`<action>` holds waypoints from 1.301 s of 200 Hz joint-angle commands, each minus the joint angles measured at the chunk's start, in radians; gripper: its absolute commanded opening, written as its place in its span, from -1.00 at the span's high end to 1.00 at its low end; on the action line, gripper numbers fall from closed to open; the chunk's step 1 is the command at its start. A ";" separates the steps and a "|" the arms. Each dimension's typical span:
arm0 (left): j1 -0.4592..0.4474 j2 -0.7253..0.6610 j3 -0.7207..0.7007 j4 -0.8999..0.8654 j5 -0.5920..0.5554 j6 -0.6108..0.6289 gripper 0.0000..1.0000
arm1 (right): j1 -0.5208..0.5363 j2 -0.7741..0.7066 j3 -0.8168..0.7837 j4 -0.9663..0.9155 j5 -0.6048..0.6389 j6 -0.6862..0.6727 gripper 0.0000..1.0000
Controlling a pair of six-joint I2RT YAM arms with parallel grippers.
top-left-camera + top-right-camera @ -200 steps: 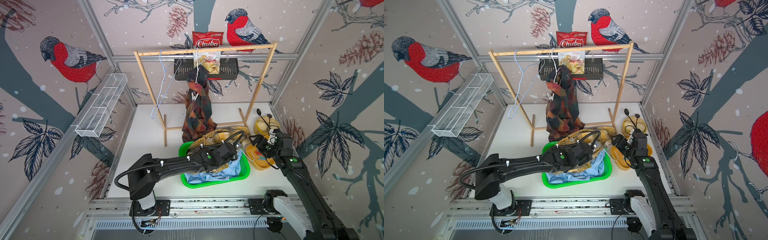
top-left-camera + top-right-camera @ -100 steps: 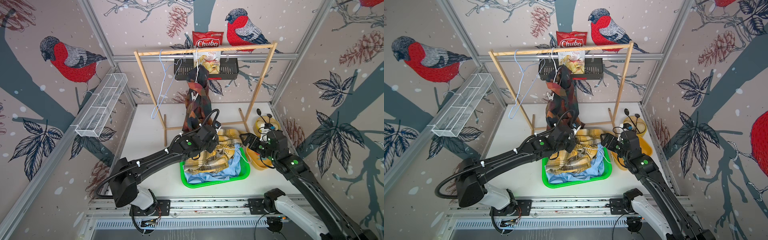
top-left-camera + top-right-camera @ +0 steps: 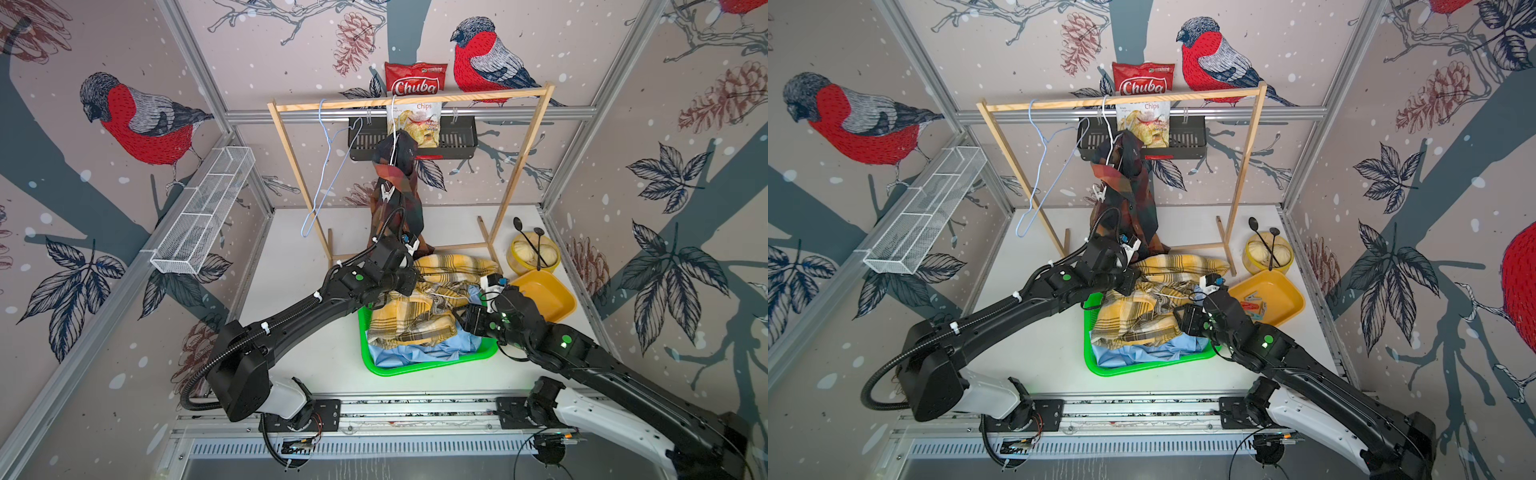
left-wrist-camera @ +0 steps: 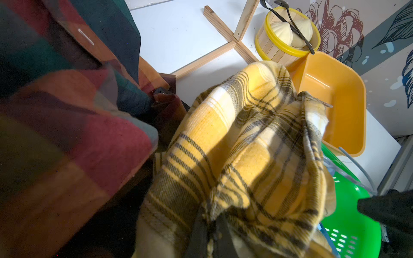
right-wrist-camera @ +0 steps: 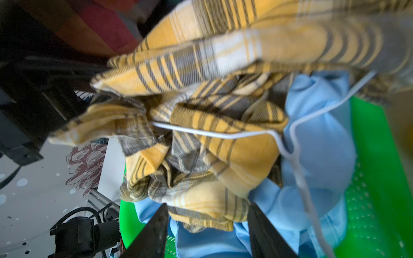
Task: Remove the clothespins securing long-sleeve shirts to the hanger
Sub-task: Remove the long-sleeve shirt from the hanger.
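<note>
The left tool [image 4: 211, 214] is pinching a fold of the yellow plaid shirt [image 3: 419, 316] with its jaws closed. That shirt is lying heaped on the light blue shirt [image 3: 419, 353] in the green basket [image 3: 399, 371], near the middle of the bench [image 3: 299, 257]. The right tool [image 5: 207, 207] is standing with its jaws apart and a lower plaid fold between them; whether they are touching it is unclear. A white wire hanger [image 5: 212, 133] is threading through the folds. Farther back, the dark check shirt [image 3: 397, 187] is hanging from the wooden rack [image 3: 498, 91], with a whitish clothespin [image 3: 387, 192] clipped on. To the right, loose clothespins [image 3: 1253, 306] are lying in the orange tray [image 3: 1279, 299].
</note>
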 commanded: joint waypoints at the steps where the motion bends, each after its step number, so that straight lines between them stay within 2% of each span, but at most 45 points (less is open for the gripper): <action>1: 0.003 0.002 -0.003 0.032 0.015 -0.021 1.00 | 0.025 0.014 -0.023 0.059 0.079 0.099 0.03; 21: 0.003 -0.001 -0.003 0.032 0.011 -0.018 1.00 | 0.025 0.009 -0.068 0.083 0.093 0.159 0.05; 42: 0.004 -0.007 -0.007 0.034 0.013 -0.019 1.00 | 0.021 -0.017 -0.093 0.052 0.168 0.216 0.06; 89: 0.002 -0.009 -0.017 0.039 0.018 -0.020 1.00 | 0.008 -0.127 -0.122 0.041 0.306 0.262 -0.25; 137: 0.004 -0.004 -0.014 0.043 0.029 -0.021 1.00 | -0.005 -0.127 -0.160 0.075 0.388 0.267 -0.18; 193: 0.004 0.001 -0.017 0.049 0.033 -0.021 1.00 | -0.020 -0.108 -0.163 0.090 0.372 0.243 -0.26; 219: 0.004 -0.001 -0.018 0.050 0.034 -0.020 1.00 | -0.058 -0.054 -0.152 0.061 0.292 0.207 -0.18; 260: 0.003 -0.005 -0.026 0.059 0.034 -0.021 1.00 | -0.059 0.015 -0.111 -0.008 0.223 0.161 -0.06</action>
